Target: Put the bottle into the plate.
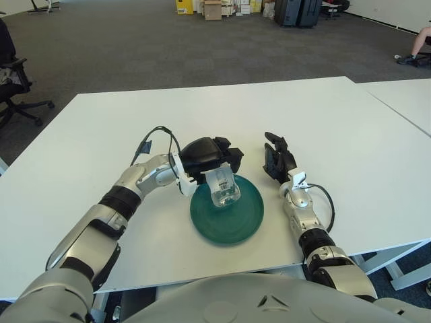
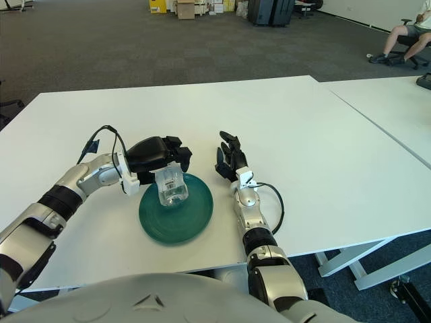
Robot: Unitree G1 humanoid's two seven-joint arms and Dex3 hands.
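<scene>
A clear plastic bottle (image 1: 221, 188) with a small label lies tilted over the back part of a dark green plate (image 1: 227, 210) near the table's front edge. My left hand (image 1: 210, 156) is curled over the bottle's upper end and holds it, right at the plate's back left rim. My right hand (image 1: 277, 158) shows just to the right of the plate, fingers spread and pointing up, holding nothing.
The plate sits on a white table (image 1: 94, 134); a second white table (image 1: 407, 101) adjoins at the right. A black office chair (image 1: 12, 81) stands on the carpet at far left. Boxes and dark cases (image 1: 296, 10) line the far wall.
</scene>
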